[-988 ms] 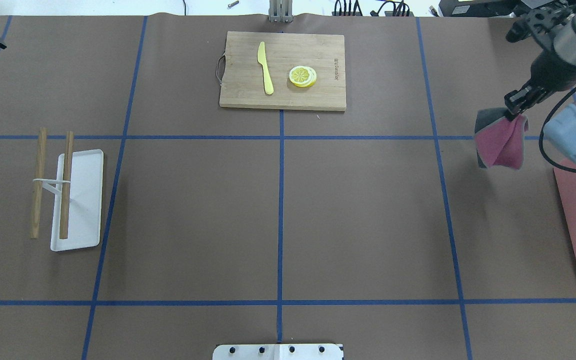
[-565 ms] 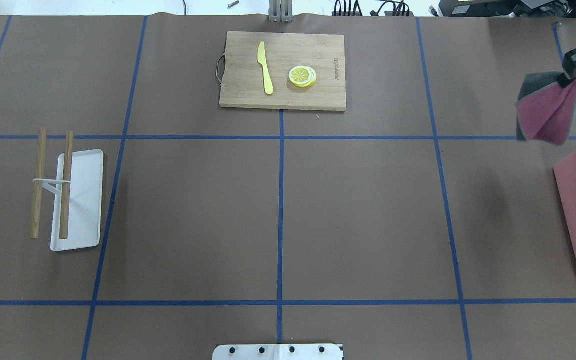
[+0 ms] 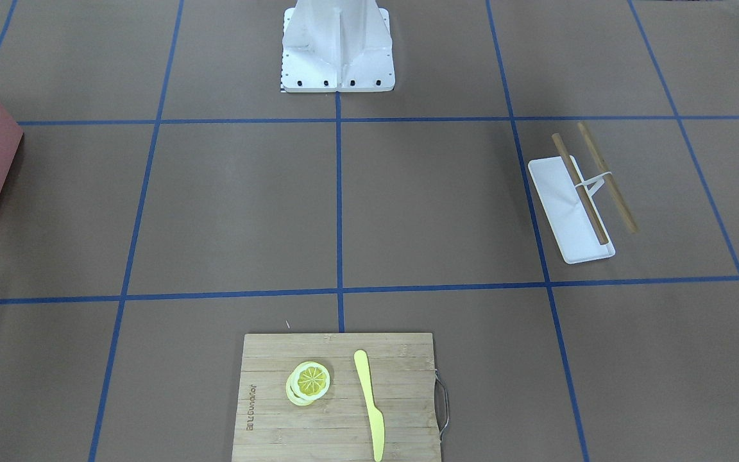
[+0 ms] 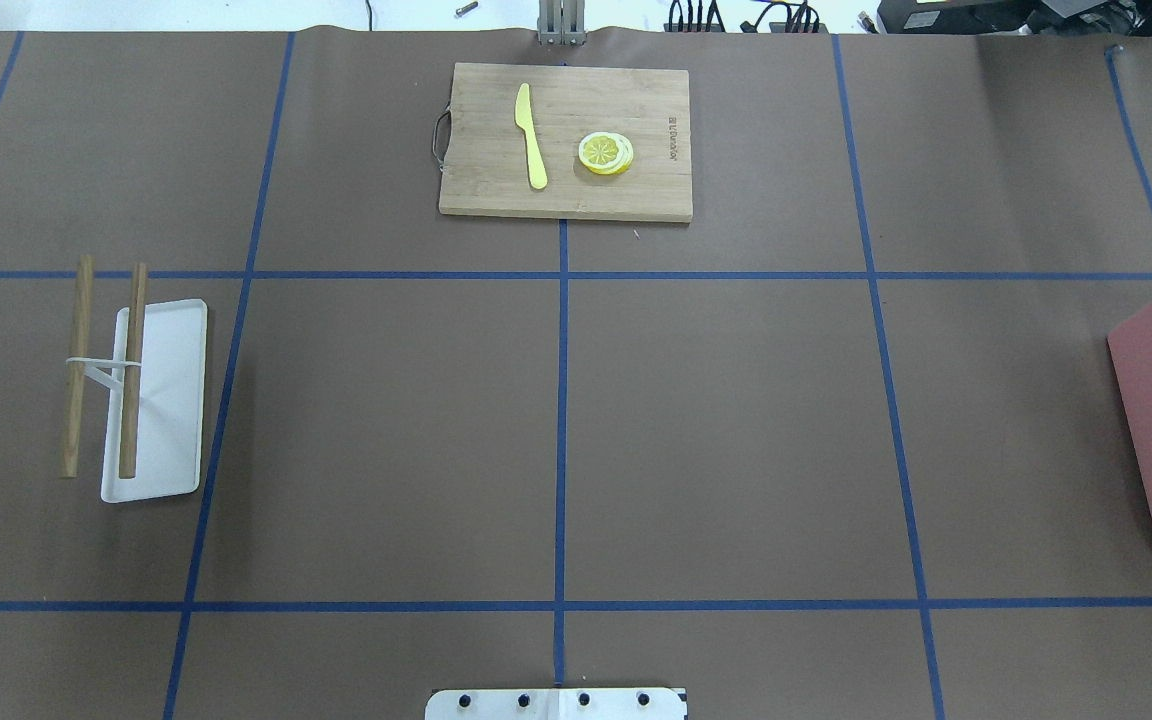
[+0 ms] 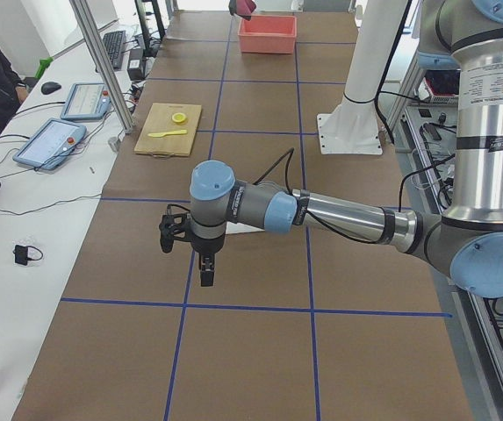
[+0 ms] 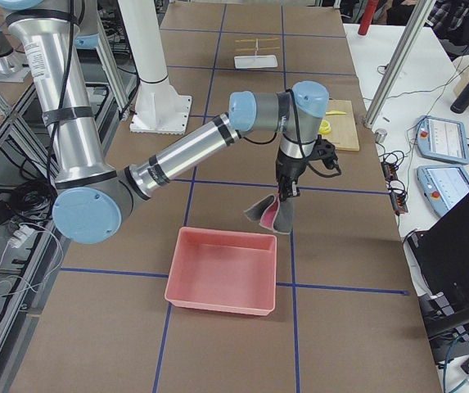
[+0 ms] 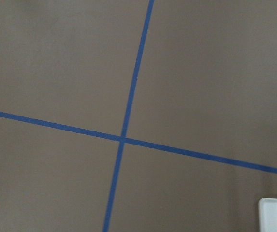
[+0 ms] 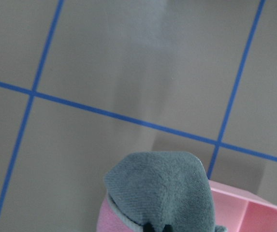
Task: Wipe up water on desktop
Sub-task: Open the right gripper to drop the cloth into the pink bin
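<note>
Held a folded grey-and-pink microfibre cloth (image 6: 268, 214) pinched tight in the right gripper (image 6: 283, 195), raised off the large matte brown desktop crossed by thin blue tape lines (image 4: 736, 420); hung it near a corner of the pink rectangular plastic bin (image 6: 218, 299) at the desktop's right end, outside the overhead frame; judged to be at the cloth-in-hand stage, with the wiping itself already done.

Showed no puddle or sheen in any view, so could not place the water; called next, by that reading, for finding the wet patch, swinging the cloth left over it, lowering until the fabric lay flat on the surface, then dragging across with light pressure.

Pointed the left gripper (image 5: 205, 276) downward, high over the brown surface at the left end; could not tell whether wide or narrow, with no fingers caught in its own wrist view.

Lay elsewhere: a light bamboo cutting board with a wire handle (image 4: 496, 195) at the far middle, carrying a pale yellow plastic knife (image 4: 531, 135) and stacked yellow lemon slices (image 4: 605, 152); a small white rectangular tray (image 4: 171, 400) at the left, with two thin wooden sticks joined by a white band (image 4: 133, 370) partly across it; a white robot base plate (image 3: 337, 45) at the near middle.

Judged the bin the closest obstacle to the hanging cloth, and the board and tray the likeliest to be brushed by a wide sweep.
</note>
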